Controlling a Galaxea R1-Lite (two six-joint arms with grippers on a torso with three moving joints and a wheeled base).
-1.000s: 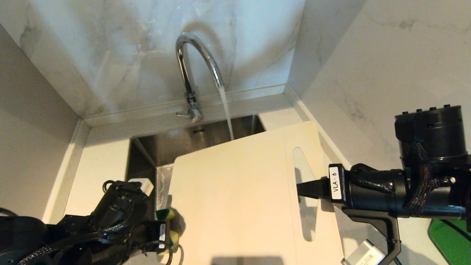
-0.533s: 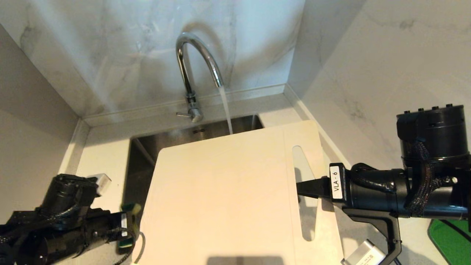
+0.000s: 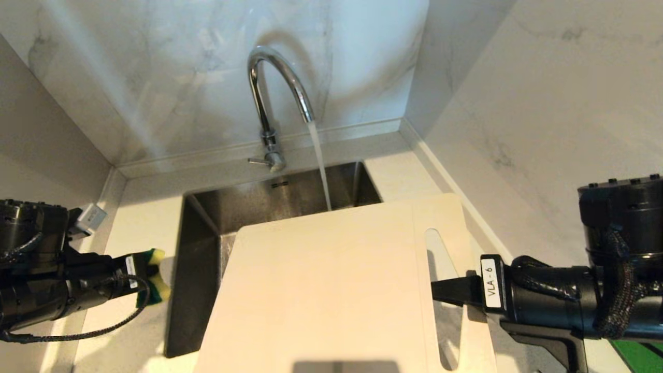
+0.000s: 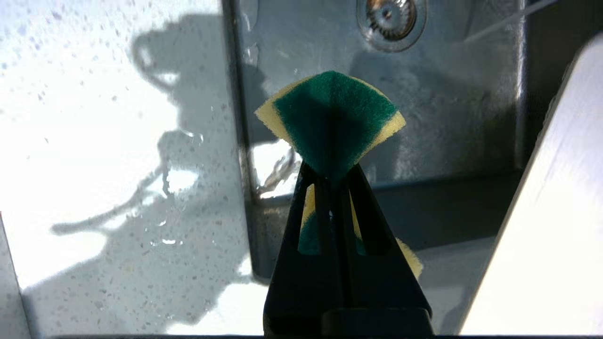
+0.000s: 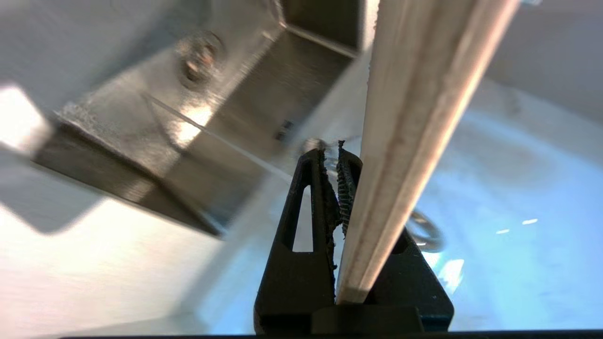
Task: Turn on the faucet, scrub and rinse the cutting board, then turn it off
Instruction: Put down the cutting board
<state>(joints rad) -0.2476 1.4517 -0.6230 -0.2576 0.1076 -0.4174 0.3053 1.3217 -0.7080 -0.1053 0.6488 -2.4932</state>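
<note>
Over the steel sink [image 3: 207,217], the cutting board [image 3: 321,290] is hanging tilted, its far edge sitting just in front of the running stream from the faucet [image 3: 274,93]. The board is looking broad, thin and stiff, probably light but awkward to steady from one side, and likely slippery while wet. The right hand [image 3: 440,290] is clamping the strip of board beside the handle slot, fingers pinched on its edge; that narrow bar seems the soundest place to hold. The sponge [image 3: 153,277], green and yellow, soft and squashed flat, is being gripped tight by the left hand [image 4: 332,183] above the pale tabletop [image 3: 140,228], well apart from the board.
</note>
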